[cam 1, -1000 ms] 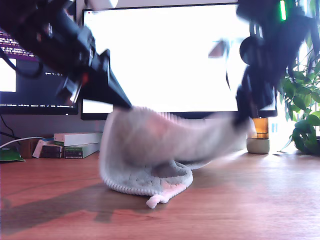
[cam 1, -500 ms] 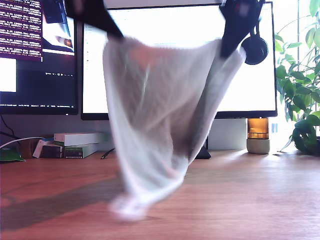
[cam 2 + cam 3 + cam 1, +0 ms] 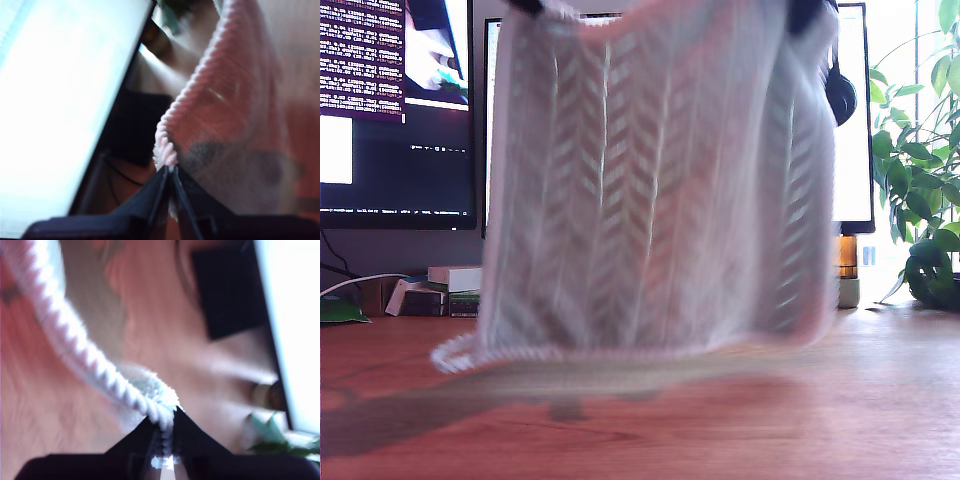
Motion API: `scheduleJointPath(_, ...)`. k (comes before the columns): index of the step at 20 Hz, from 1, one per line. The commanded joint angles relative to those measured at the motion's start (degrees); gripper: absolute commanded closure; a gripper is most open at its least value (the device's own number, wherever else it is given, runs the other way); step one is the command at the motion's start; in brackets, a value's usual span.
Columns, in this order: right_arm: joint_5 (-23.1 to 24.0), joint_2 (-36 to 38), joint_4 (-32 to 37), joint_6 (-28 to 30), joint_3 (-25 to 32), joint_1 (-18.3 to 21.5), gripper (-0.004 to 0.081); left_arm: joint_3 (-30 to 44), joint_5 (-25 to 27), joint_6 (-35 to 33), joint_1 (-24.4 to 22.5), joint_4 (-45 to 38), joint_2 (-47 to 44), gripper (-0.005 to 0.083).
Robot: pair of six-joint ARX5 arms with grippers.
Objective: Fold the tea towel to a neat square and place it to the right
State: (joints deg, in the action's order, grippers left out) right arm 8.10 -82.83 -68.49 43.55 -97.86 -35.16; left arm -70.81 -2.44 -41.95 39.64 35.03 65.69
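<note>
**Towel hung flat, both corners pinched**

Across the middle of the exterior view the tea towel (image 3: 655, 190) hangs as a spread sheet from the top edge of the frame, its corded bottom hem near the wooden table (image 3: 820, 420), though blur hides whether it touches. My first gripper (image 3: 170, 172) has its jaws closed tight on one corded corner; my second gripper (image 3: 162, 427) is likewise clamped on another corner of the ribbed edge. In the exterior view both grippers are almost wholly cropped at the top, so the wrist views do not settle which upper corner belongs to which arm.

What the coming move turns on: the towel lies below both grippers, its top edge stretched level between them, the free hem lowest. I judge the next step is to lay that hem on the table and carry the held edge over it, both arms equally placed. Uneven travel would skew the fold.
</note>
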Motion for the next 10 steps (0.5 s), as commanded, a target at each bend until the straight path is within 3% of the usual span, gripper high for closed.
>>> scheduleJointPath(1, -0.1, -0.5, -0.2, -0.1, 0.2, -0.5, 0.078, -0.4, 0.1, -0.4, -0.3, -0.3, -0.5, 0.0794)
scheduleJointPath(6, -0.3, -3.7, 0.7, 0.9, 0.2, -0.3, 0.078, -0.4, -2.6, -0.5, -4.5, 0.8, 2.4, 0.0794)
scheduleJointPath(10, 0.5, -9.4, 8.0, 3.2, 0.2, 0.6, 0.078, -0.4, -6.1, -3.3, -9.4, -3.5, 7.6, 0.0794)
